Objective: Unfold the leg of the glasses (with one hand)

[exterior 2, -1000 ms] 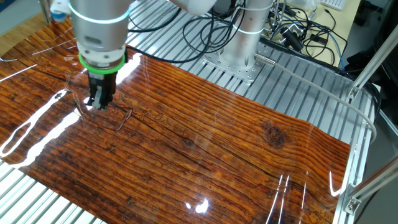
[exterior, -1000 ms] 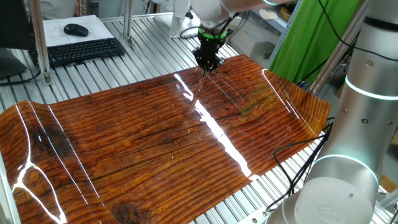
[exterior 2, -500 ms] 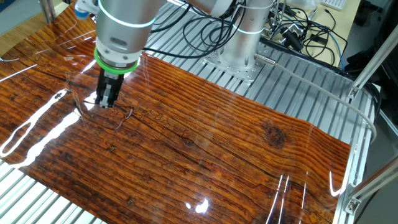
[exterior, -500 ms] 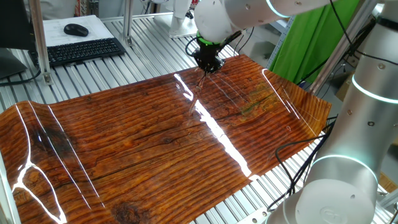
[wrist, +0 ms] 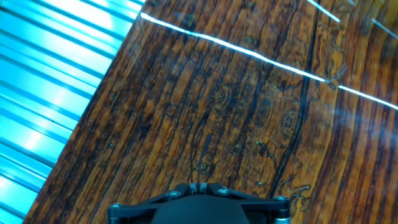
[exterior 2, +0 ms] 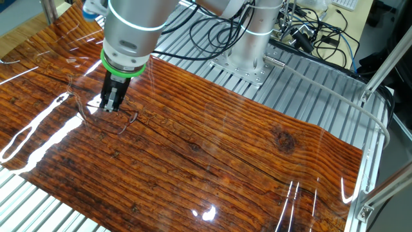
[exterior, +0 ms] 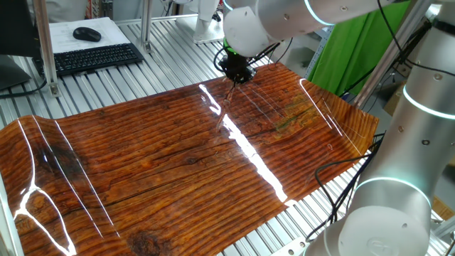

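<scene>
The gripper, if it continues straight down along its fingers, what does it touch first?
Cannot tell whether the glasses or the table cover: the gripper points down around the wire frame and the wood grain. Depth is unclear, so it might meet the wire, or pass just beside it and meet the cover.

A silver-grey arm (exterior 2: 132,29) with a glowing green ring carries a small black hand (exterior 2: 111,100).

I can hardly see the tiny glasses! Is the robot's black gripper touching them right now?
Cannot tell. In the other fixed view the gripper seems to sit right at the wire glasses, but no clear contact or gap shows. The hand view shows mostly wood.
</scene>
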Controlling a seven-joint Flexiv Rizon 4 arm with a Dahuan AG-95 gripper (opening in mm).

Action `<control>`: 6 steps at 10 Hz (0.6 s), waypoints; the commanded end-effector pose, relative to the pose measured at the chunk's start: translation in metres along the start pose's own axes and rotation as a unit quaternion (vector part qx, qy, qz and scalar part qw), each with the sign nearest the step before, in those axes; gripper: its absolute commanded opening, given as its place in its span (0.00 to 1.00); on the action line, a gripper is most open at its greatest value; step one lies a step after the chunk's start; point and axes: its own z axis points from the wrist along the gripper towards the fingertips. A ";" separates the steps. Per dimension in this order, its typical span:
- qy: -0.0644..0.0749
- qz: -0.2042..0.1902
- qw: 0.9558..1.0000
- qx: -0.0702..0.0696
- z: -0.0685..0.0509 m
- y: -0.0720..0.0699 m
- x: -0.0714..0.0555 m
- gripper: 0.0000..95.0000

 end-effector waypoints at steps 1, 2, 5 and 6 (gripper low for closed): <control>-0.039 0.006 0.999 -0.006 0.001 0.000 -0.001 0.00; -0.037 0.006 0.999 -0.007 0.001 0.001 -0.001 0.00; -0.048 0.011 0.999 -0.004 0.005 0.004 0.001 0.00; -0.050 0.014 0.999 -0.004 0.006 0.004 0.002 0.00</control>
